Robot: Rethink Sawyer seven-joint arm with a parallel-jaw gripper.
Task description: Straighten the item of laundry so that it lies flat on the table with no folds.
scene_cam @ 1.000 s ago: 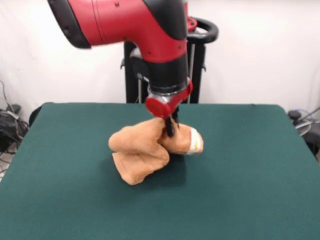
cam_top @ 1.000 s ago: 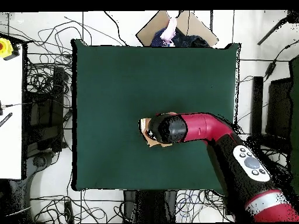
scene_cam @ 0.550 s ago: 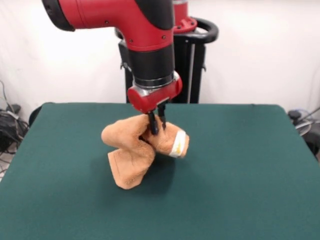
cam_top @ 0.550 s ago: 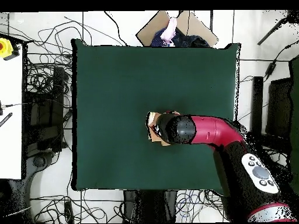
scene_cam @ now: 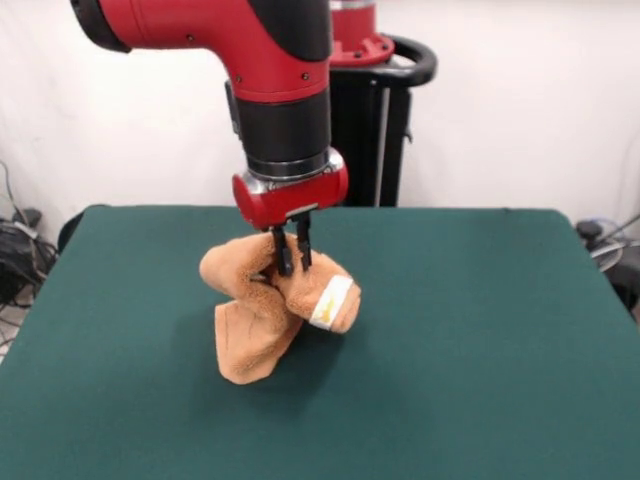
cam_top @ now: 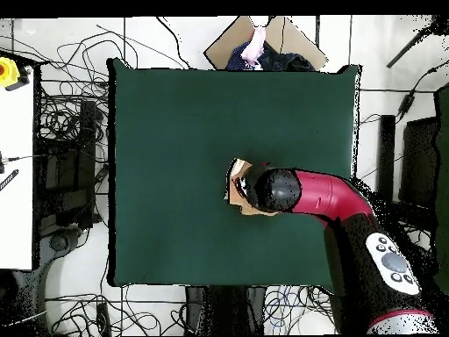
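The item of laundry is an orange-tan towel, bunched and folded, hanging partly lifted over the green table. Its lower end touches the felt; a pale band with a yellow mark shows on its right lobe. My gripper comes straight down from the red arm and is shut on the towel's upper folds. In the overhead view the arm's head covers most of the towel, with only its left edge showing, near the middle of the table.
A cardboard box with cloth in it sits past the table's top edge in the overhead view. Cables cover the floor to the left. A black stand rises behind the table.
The gripper has carried the towel to the left in the front view and lifted it slightly; the towel hangs more upright.
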